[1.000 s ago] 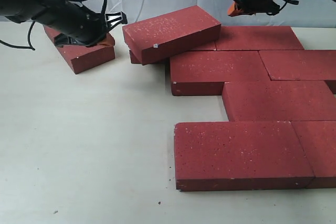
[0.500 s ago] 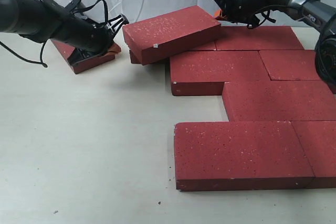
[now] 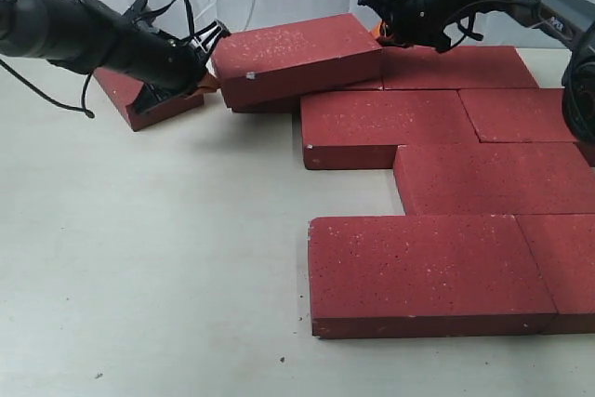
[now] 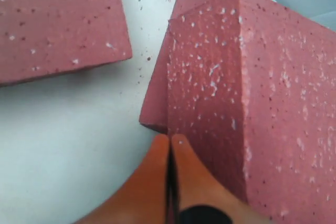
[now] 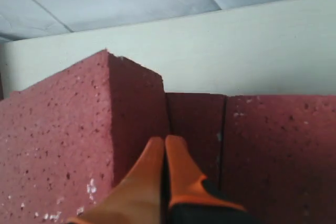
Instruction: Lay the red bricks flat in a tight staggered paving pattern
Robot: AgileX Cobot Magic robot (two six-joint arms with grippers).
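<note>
The tilted brick (image 3: 296, 55) lies between our left jaws and right jaws, both pairs pressed together, empty, at its ends. We should push slowly and evenly, so it is pinched between the two pairs and can be lifted.

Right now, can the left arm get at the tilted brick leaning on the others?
Probably yes: the left claw, shut, sits right at the tilted brick, nothing between them. Shut, it could only push, not grip.

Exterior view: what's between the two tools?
The tilted brick spans the gap, with the shut left tool at one end and the shut right tool at the other. The exterior view shows it.
</note>
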